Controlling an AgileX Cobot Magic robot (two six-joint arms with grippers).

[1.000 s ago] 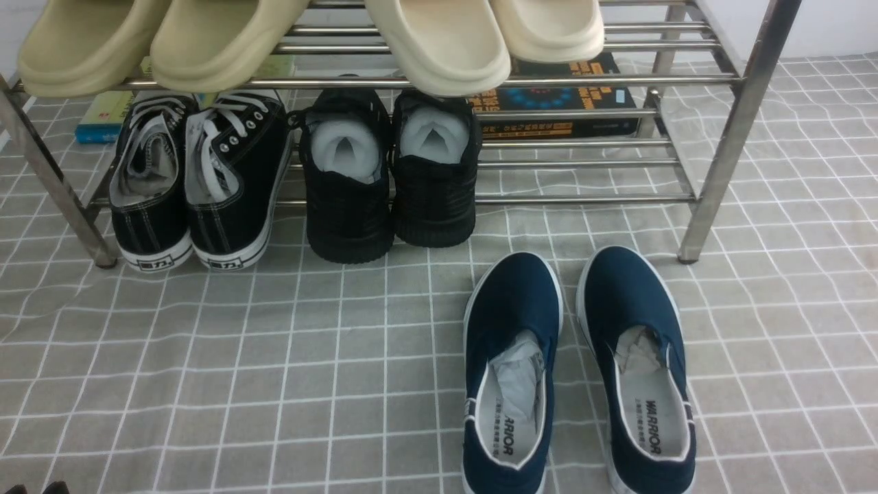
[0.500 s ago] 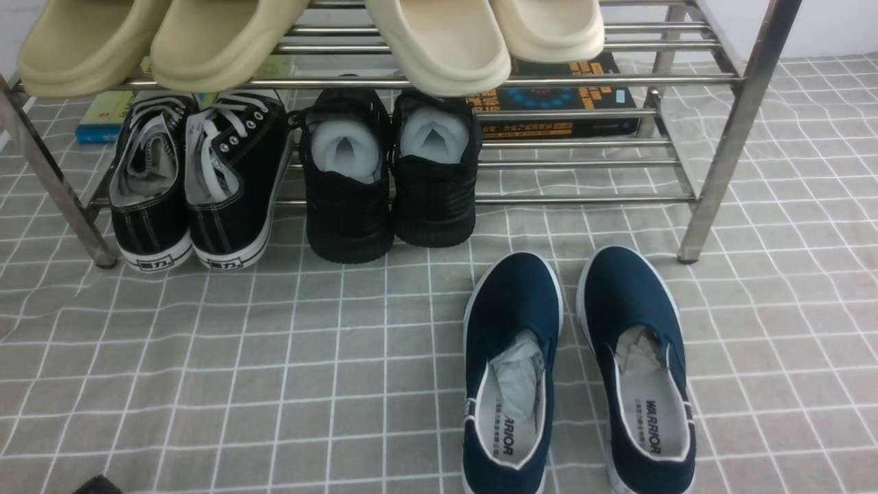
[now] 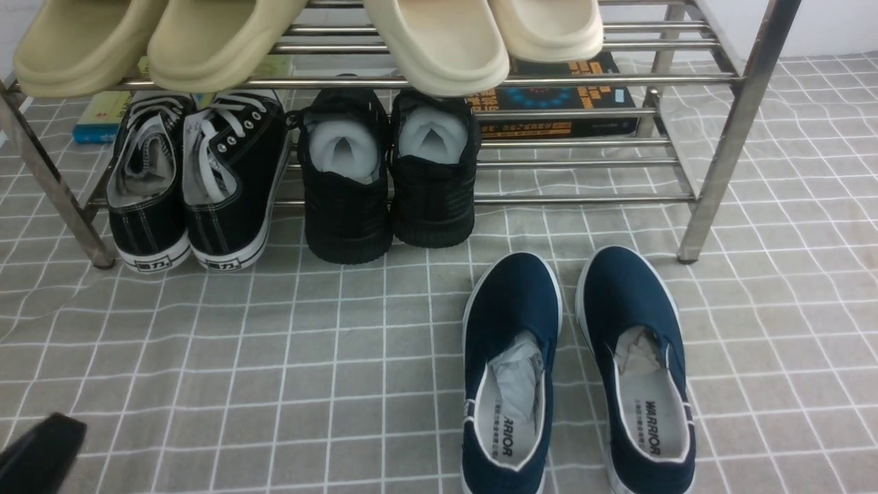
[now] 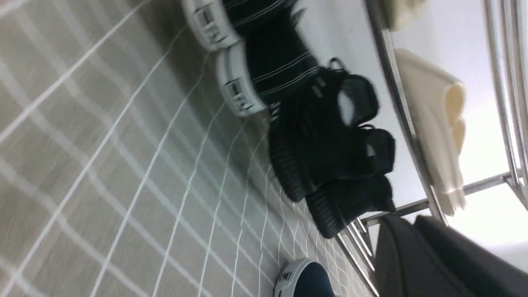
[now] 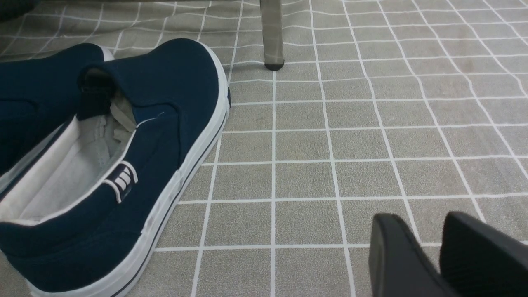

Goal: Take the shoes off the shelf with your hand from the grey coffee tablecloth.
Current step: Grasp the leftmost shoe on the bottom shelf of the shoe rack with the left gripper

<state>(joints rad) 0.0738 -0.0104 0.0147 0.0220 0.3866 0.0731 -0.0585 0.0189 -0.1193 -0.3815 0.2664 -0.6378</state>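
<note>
The shoes (image 3: 195, 185), black canvas sneakers with white laces, stand heels outward at the left end of the shelf's (image 3: 727, 130) lower tier. The shelf stands on the grey coffee tablecloth (image 3: 309, 357). My left gripper (image 3: 41, 449) shows as a dark blur at the bottom left corner, well short of them. In the left wrist view its fingers (image 4: 412, 220) lie together, with the sneakers (image 4: 280, 57) far ahead. My right gripper (image 5: 427, 220) is low over the cloth (image 5: 350, 144), fingers partly open and empty. It is not in the front view.
All-black knit sneakers (image 3: 391, 178) stand beside the canvas pair. Navy slip-ons (image 3: 576, 370) lie on the cloth in front of the shelf, close to my right gripper (image 5: 103, 156). Beige slippers (image 3: 274, 34) overhang the top tier. Books (image 3: 562, 96) lie behind. A shelf leg (image 5: 272, 33) stands ahead.
My left gripper has risen further into the bottom left corner of the front view and looks larger. The shoes have not moved.
</note>
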